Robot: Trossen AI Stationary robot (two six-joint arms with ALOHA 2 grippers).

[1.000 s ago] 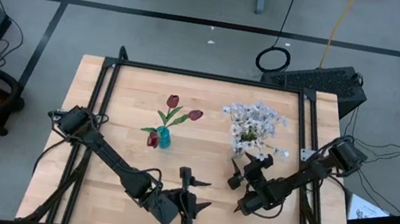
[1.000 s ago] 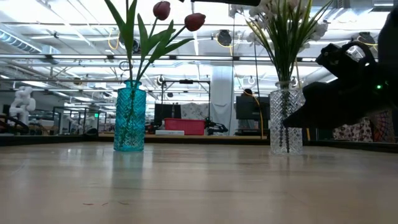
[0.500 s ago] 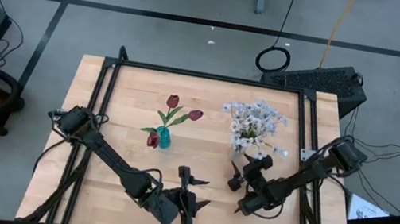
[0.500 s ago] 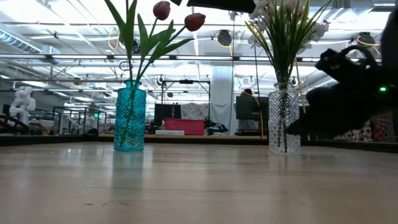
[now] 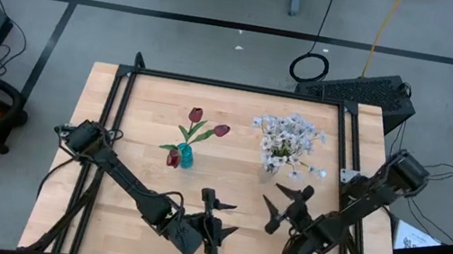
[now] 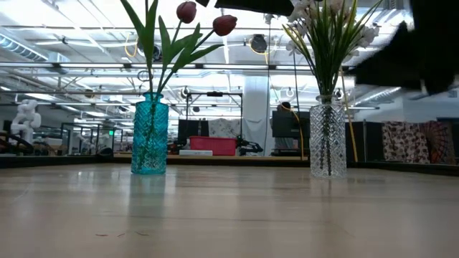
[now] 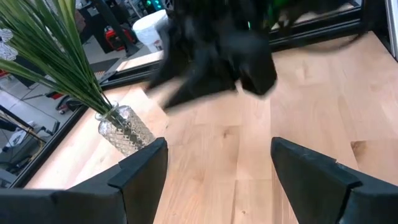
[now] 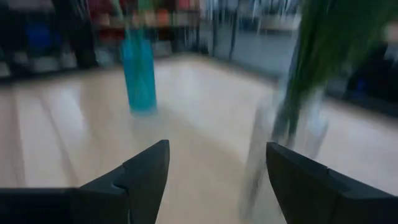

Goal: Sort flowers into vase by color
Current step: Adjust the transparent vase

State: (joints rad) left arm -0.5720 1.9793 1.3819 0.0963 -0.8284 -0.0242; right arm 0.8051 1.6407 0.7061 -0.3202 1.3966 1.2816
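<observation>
Both tools are open and empty — your right tool [image 5: 284, 212] sits near the clear vase [image 6: 328, 137]; a careless swing topples it.

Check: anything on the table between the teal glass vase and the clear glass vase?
Nothing. Between the teal glass vase and the clear cut-glass vase there is only bare wooden tabletop, in both the low and high views.

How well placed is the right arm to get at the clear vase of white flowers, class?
Probably yes. The right gripper, jaws open and empty, hangs just in front of the clear vase of white flowers, with only bare table between them.
</observation>
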